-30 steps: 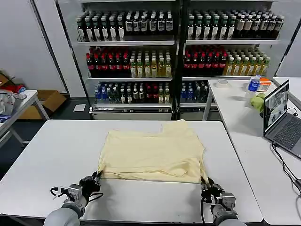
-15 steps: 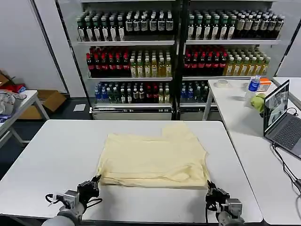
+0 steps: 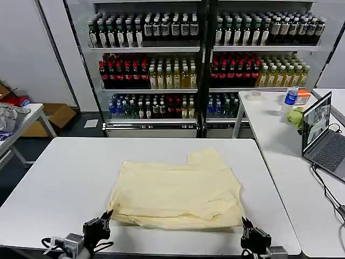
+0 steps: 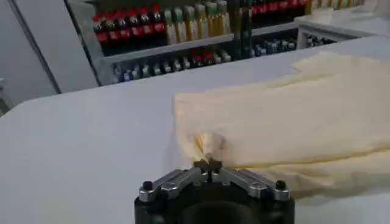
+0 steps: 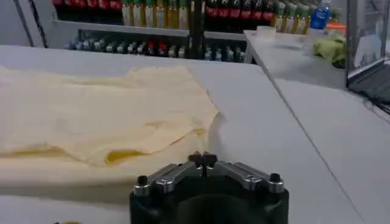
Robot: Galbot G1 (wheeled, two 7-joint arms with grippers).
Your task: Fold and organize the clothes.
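The shirt lay mid-surface, its near corners clamped by the left pincer at seven o'clock and right pincer at five, seemingly mid-drag toward the robot, a fold away probably due next.

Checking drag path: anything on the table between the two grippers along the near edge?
Just the pale cream-yellow fabric shirt, its near hem spanning from left gripper to right gripper, head view.
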